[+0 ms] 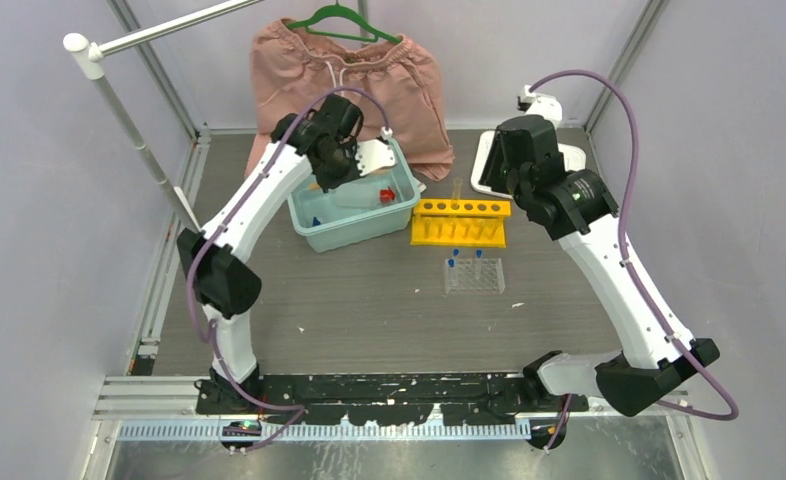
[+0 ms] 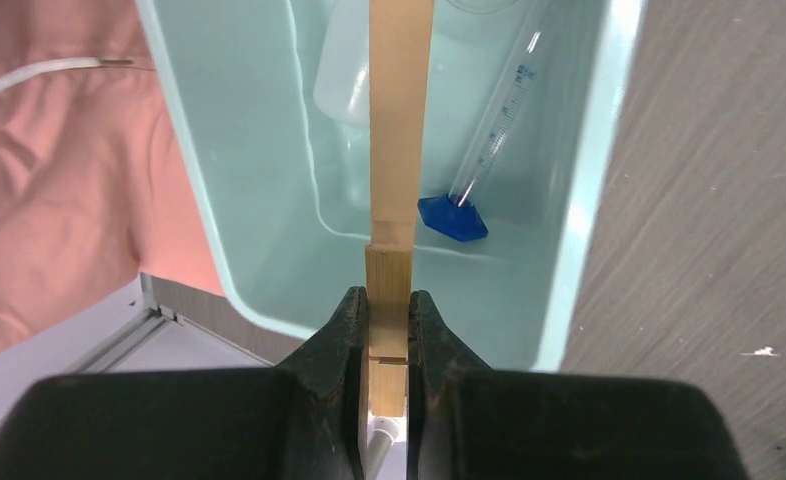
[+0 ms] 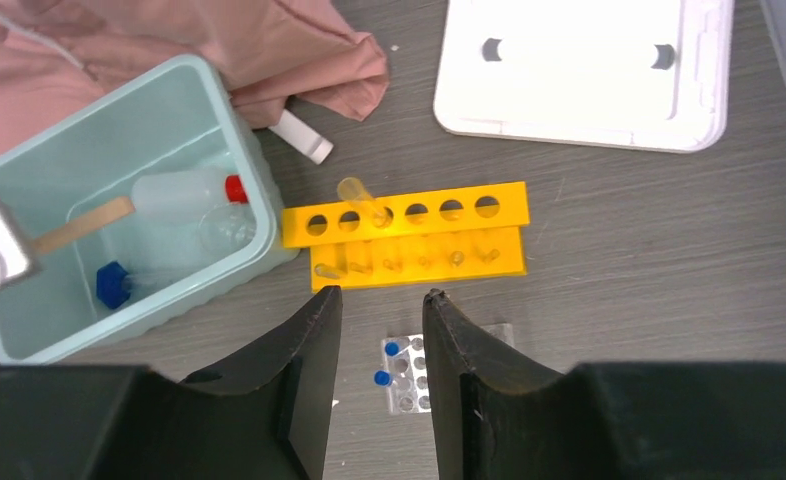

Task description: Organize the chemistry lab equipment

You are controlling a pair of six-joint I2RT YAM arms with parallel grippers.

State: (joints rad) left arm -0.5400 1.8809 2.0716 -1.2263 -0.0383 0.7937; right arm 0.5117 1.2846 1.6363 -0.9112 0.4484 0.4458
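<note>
Two grippers show in your views. Your left gripper (image 2: 384,300) is over the teal bin (image 2: 259,180), with its jaws pinched tight on the near end of the wooden stick (image 2: 399,140). The stick sits squarely between the two fingers and runs straight out from them into the bin. Its far end reaches toward the white squeeze bottle (image 3: 174,195) with the red nozzle, which lies inside the bin. Also inside the bin, just beside the stick, a clear graduated tube (image 2: 494,120) slants down to a small blue piece (image 2: 453,217) on the bin's floor.

Your right gripper (image 3: 381,300) hangs above the table to the right of the bin, with its jaws partly apart and nothing between them. The yellow rack (image 3: 414,237) lies just beside the bin's right wall. The clear rack (image 3: 409,372), holding three blue-capped tubes (image 3: 391,349), sits nearer to you than the bin. A white lid (image 3: 579,70) lies well to the bin's right, and pink shorts (image 1: 349,90) are behind the bin.
</note>
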